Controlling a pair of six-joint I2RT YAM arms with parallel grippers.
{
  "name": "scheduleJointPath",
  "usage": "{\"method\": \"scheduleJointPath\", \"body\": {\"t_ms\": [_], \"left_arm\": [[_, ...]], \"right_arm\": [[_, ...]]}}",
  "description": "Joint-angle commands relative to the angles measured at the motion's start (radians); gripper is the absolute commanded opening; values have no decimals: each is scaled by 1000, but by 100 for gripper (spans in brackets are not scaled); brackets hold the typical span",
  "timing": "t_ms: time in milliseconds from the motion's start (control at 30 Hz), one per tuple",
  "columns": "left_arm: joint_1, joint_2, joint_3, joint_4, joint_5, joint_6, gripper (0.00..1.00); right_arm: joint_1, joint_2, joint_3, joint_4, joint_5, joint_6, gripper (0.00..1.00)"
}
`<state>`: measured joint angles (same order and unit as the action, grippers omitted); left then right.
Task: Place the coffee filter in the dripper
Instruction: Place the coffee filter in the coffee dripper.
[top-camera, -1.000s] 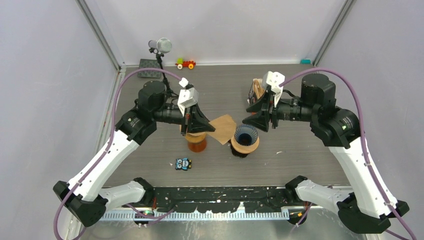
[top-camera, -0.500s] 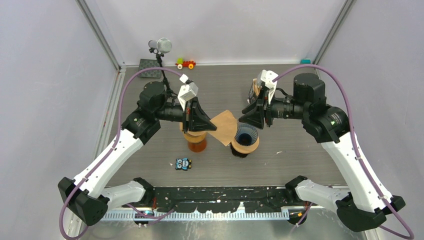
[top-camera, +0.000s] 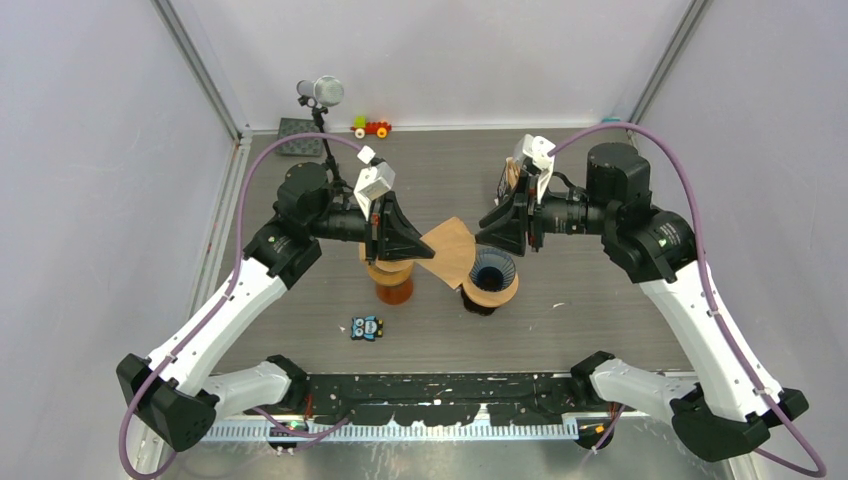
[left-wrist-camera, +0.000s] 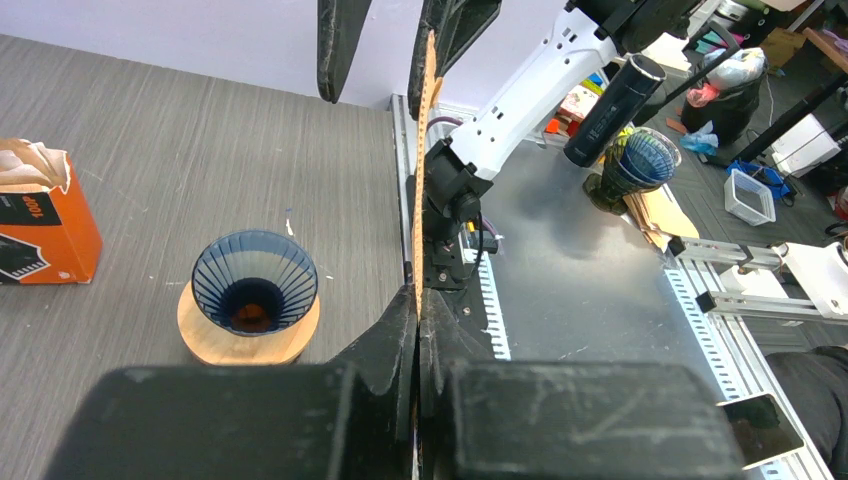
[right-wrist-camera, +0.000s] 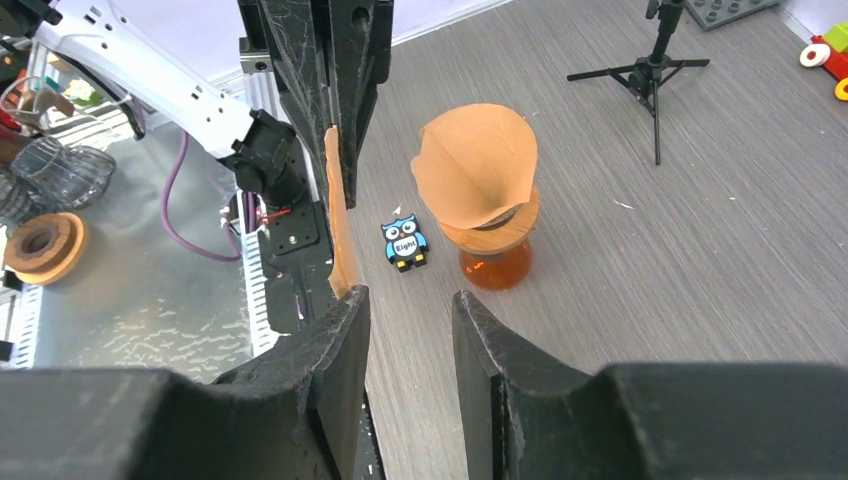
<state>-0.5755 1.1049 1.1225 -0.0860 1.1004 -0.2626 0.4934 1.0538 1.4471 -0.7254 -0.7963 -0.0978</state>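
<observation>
A flat brown coffee filter (top-camera: 450, 252) hangs above the table with my left gripper (top-camera: 412, 248) shut on its near edge. It shows edge-on in the left wrist view (left-wrist-camera: 424, 150), clamped at that gripper (left-wrist-camera: 418, 305). The dripper (top-camera: 491, 270) is a dark blue ribbed cone on a round wooden base, just right of the filter and empty (left-wrist-camera: 254, 283). My right gripper (top-camera: 487, 232) hovers over the dripper's far side, open (right-wrist-camera: 410, 295). The filter's far edge (right-wrist-camera: 338, 220) lies right beside one of its fingers (right-wrist-camera: 345, 330); contact cannot be told.
An amber glass stand (top-camera: 393, 285) under my left gripper carries a second brown filter (right-wrist-camera: 478, 175). An owl toy (top-camera: 367, 328) lies near the front. An orange box (top-camera: 513, 180) stands behind my right gripper. A microphone on a tripod (top-camera: 320, 100), a toy car (top-camera: 372, 127) and a grey pad (top-camera: 300, 138) sit at the back.
My right gripper has moved left and closer to the filter's far edge, and its jaws have narrowed somewhat. The left gripper still holds the filter, barely shifted.
</observation>
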Motion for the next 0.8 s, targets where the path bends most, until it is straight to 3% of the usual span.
{"method": "scheduleJointPath", "body": {"t_ms": [0,767], "left_arm": [[3,-2,-4,48,6,-12,0],[3,-3,4,14,-25,19,0]], "right_arm": [[-5,5,6,51,-43,29,41],[-5,0,4,40,-94,23,40]]}}
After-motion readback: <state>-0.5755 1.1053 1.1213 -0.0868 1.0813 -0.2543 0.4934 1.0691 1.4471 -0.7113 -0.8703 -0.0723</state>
